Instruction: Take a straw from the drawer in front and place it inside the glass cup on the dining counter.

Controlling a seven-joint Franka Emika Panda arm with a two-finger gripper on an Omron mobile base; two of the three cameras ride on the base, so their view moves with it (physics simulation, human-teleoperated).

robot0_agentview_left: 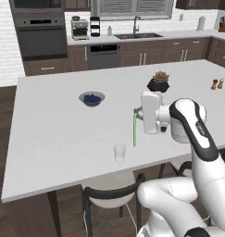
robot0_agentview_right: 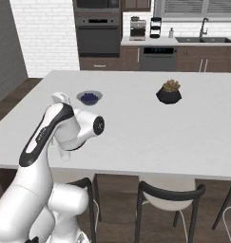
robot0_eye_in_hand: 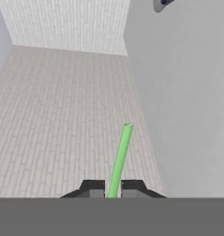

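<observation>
One thin green straw (robot0_eye_in_hand: 120,159), hand-held (robot0_eye_in_hand: 113,188)

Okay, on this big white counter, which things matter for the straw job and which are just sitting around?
For the job:
- straw, held in the gripper
- glass cup, near the front edge
- dining counter

Just sitting around:
- bowl
- potted plant
- salt and pepper shakers
- chairs

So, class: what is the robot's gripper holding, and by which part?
The gripper holds the thin light green straw by one end; the rest sticks out beyond the fingertips.
</observation>
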